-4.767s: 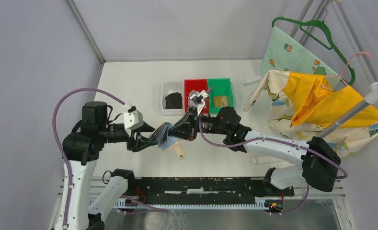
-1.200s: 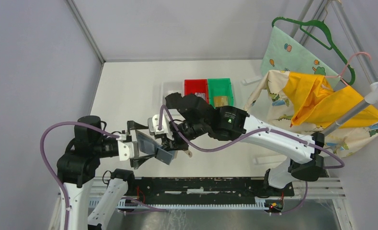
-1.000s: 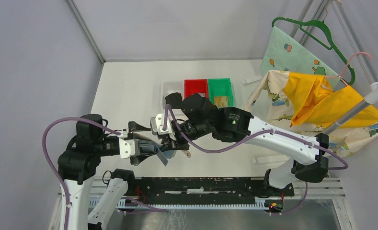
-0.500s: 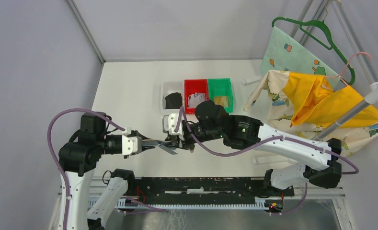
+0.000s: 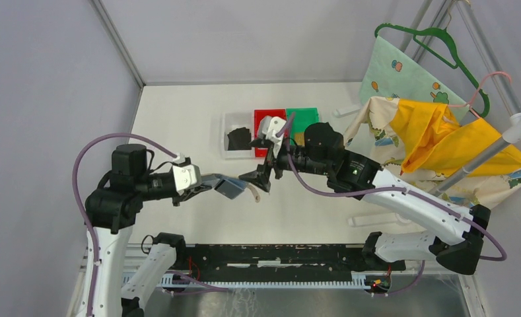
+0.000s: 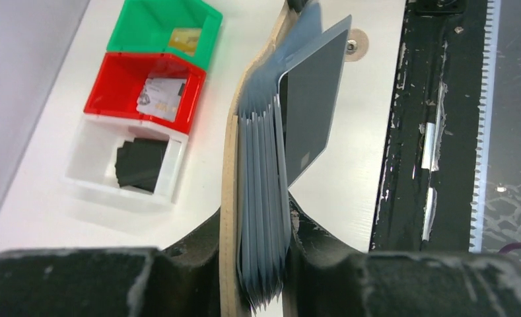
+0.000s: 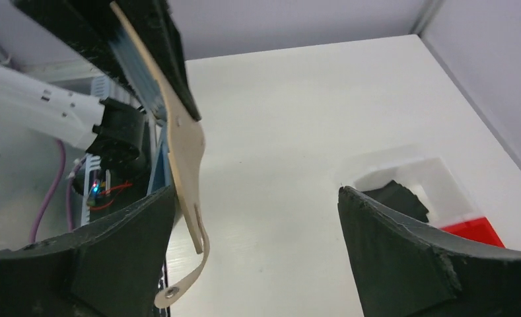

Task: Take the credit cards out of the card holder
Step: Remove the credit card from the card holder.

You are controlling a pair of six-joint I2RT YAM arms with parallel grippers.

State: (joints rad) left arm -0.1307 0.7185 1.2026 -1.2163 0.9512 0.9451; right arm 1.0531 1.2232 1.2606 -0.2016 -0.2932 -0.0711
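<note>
- The card holder [image 6: 230, 152] looks light and floppy. It has a soft beige cover and a fan of slick clear sleeves [image 6: 263, 198] that would likely bend or slip if tugged, so it needs a firm pinch low at the spine.
- A dark grey card [image 6: 310, 112] sticks part way out of the outermost sleeve, out past the left fingertips. It looks thin, stiff and smooth. It is best pinched flat on its bare free corner and drawn straight along the sleeve.
- The left gripper [image 6: 254, 264] has its fingers drawn in on the bottom of the cover and sleeves, clamping the holder up off the table [image 5: 178, 119].
- The right gripper [image 7: 257, 195] has its fingers spread wide with nothing between them. The holder's snap tab [image 7: 185, 165] hangs just beside one fingertip; I cannot tell whether they touch.
</note>
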